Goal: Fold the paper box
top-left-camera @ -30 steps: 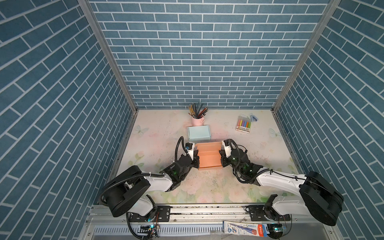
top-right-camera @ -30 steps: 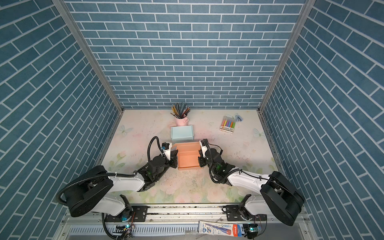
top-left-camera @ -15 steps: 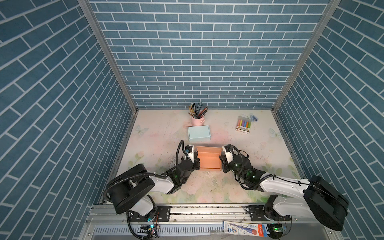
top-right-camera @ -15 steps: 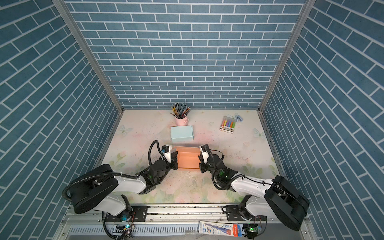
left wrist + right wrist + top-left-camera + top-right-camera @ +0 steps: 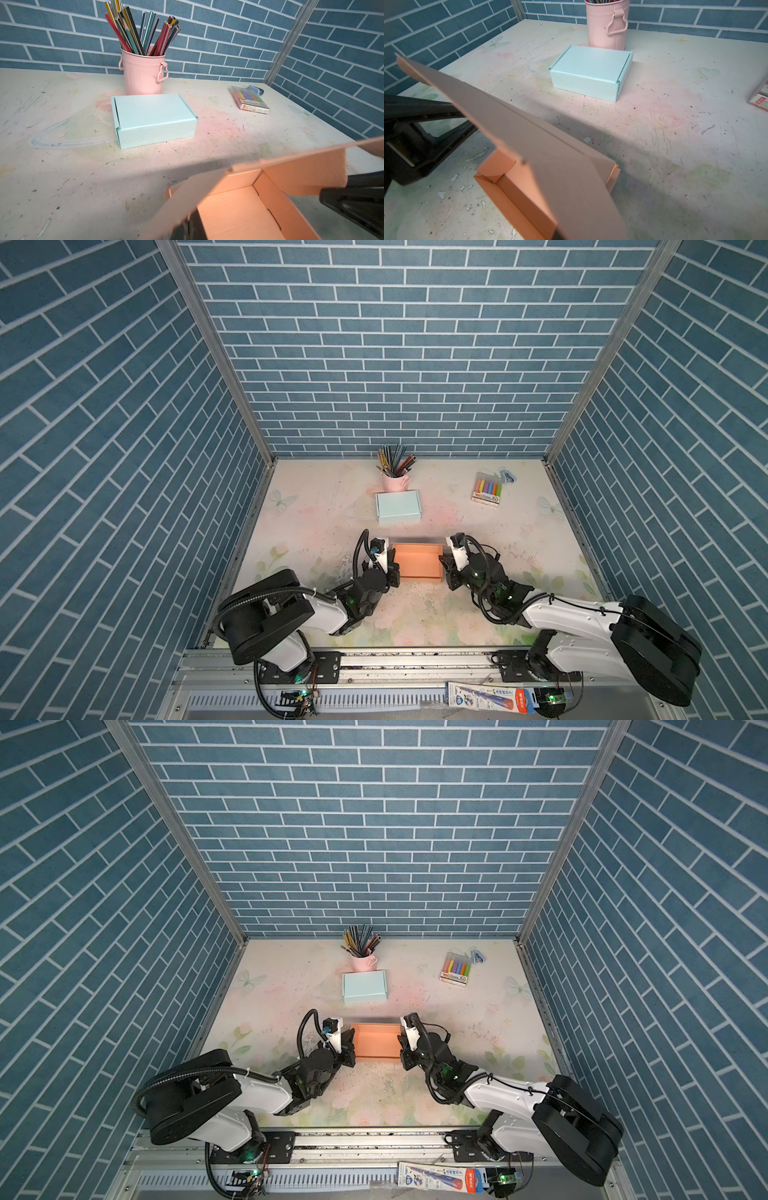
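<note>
Tabletop (image 5: 316,510) has the orange paper box (image 5: 417,566) front-centre, lid (image 5: 529,133) slanting half-shut over it. On the left gripper (image 5: 392,568) the jaws are clenched at one lid end. The right gripper (image 5: 445,568) is at the other, can't tell its grip. Next I'd guess: press lid down, tuck flaps. Mint box (image 5: 397,507), pencil cup (image 5: 395,481), marker pack (image 5: 487,491) sit well behind, nothing blocking.

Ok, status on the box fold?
Left gripper shut on lid of orange paper box; right gripper at lid's other end, grip unclear. Lid tilted, not yet closed. Pale blue cardboard box behind, apart.
</note>
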Controlling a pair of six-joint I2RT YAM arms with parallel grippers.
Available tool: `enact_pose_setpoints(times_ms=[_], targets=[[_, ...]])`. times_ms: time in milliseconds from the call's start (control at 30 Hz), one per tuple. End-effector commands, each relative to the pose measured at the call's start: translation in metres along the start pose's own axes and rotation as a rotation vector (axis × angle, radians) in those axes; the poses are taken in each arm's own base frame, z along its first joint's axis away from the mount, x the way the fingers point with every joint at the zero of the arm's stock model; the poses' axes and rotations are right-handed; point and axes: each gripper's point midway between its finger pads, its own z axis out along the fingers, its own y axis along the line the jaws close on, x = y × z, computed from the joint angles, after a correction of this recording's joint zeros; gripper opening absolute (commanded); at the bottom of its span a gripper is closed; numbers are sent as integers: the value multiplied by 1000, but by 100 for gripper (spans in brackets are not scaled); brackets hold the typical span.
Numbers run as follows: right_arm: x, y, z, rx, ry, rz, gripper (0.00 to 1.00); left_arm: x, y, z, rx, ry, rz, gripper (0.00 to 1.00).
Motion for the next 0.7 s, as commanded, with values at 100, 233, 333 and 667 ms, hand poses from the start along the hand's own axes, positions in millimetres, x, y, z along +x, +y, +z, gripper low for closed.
enact_pose_setpoints(times_ms=[100,233,333,667], targets=[[-2,4,-4,-23,-21,23,17,35,12,-7,-42,98,55,0],[5,4,-8,-32,-14,27,19,38,13,-7,-46,105,52,0],[8,3,-13,-40,-26,30,21,39,12,-7,-45,108,51,0],[-1,-3,-37,-40,-130,42,22,42,9,-7,-37,117,51,0]])
